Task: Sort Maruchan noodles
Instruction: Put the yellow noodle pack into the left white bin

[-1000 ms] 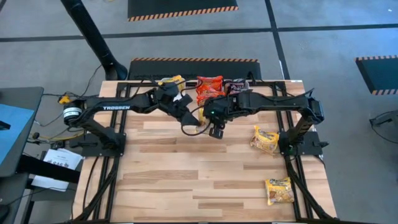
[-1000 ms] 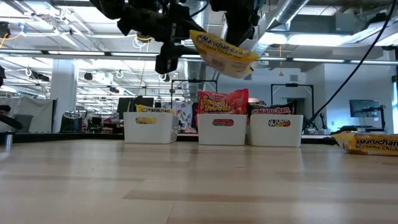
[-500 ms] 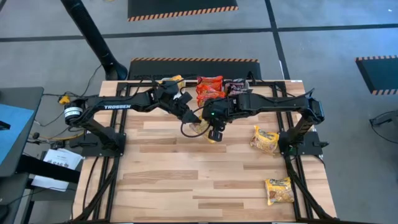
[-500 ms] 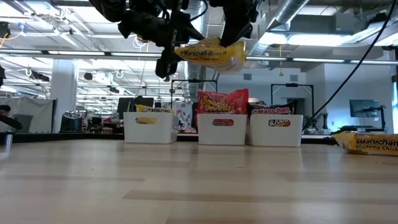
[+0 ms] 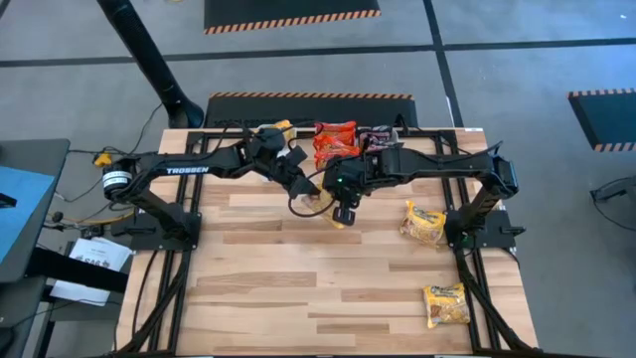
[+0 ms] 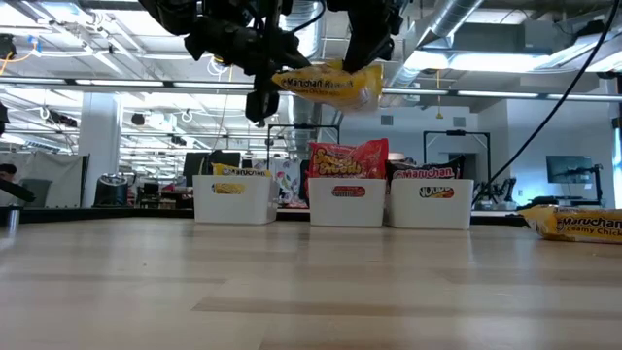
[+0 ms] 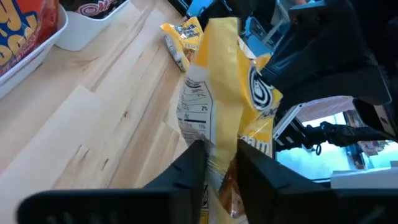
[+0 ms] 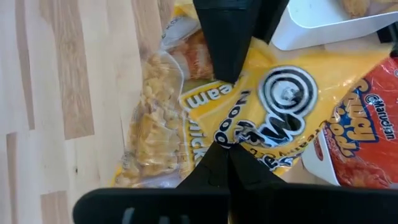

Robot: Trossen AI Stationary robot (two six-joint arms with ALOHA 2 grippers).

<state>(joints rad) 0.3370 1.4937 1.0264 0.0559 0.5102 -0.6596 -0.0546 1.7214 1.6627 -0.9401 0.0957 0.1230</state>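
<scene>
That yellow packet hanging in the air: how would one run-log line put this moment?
yellow packet: aloft, mid-handover | right gripper: shut on it | left gripper: pinching its other end | bins: behind

Even, bright overhead light fills the scene. Rows of ceiling lights (image 6: 58, 44) glow in the room beyond the pale wooden table (image 5: 298, 288), which shows only faint, soft shadows under the arms. The glossy yellow plastic noodle packet (image 8: 249, 118) catches mild glare. In both wrist views the near dark fingers (image 7: 186, 177) appear blurred.
</scene>
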